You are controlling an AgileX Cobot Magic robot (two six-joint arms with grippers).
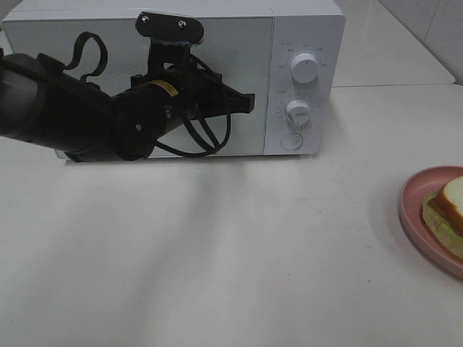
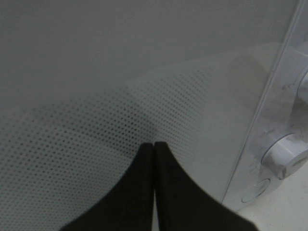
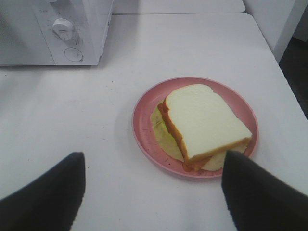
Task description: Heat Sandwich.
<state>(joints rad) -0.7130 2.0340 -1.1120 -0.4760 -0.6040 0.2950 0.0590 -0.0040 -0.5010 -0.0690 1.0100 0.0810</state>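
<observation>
The sandwich [image 3: 204, 120], white bread with orange and yellow-green filling, lies on a round pink plate [image 3: 142, 115] on the white table. In the exterior high view the sandwich [image 1: 450, 204] shows only partly, at the right edge. My right gripper [image 3: 154, 155] hovers open above the plate's near side, a finger on either side, touching nothing. My left gripper [image 1: 249, 103] is shut and empty, its tips close to the closed door of the white microwave [image 1: 217, 72], near the door's right edge. The left wrist view shows the shut fingertips [image 2: 147, 151] before the dotted door mesh.
The microwave's control panel carries two knobs [image 1: 304, 69] and a round button [image 1: 291, 141]. A bare white tabletop [image 1: 239, 246] stretches between the microwave and the plate [image 1: 412, 206]. The table's right edge [image 3: 281, 62] lies just beyond the plate.
</observation>
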